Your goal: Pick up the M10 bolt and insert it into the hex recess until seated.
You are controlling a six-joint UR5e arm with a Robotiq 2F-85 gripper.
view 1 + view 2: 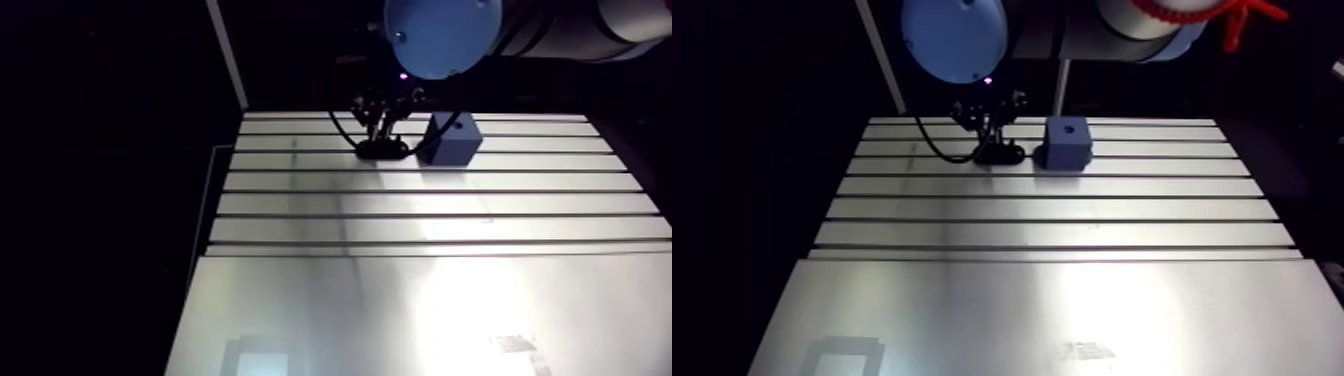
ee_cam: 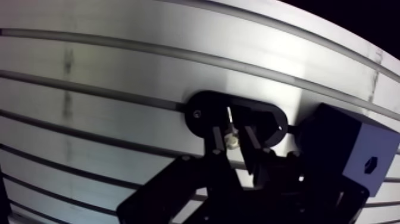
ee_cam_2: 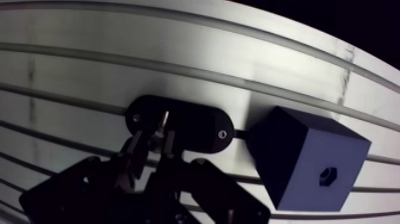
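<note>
Fingers (image 2: 215, 143) of the gripper (image 2: 231, 132) stand open around what seems a small silvery bolt (image 2: 231, 140) over a black oval plate (image 2: 199, 110). Just right stands a blue cube block (image 3: 297, 155).

M10 bolt (image 2: 231, 139), apparently upright, on a black oval holder (image 2: 202, 110); hex recess (image 3: 328, 176) in the neighbouring dark block (image 3: 297, 149).

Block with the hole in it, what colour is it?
The block is dull blue, clearest in the arm view.
</note>
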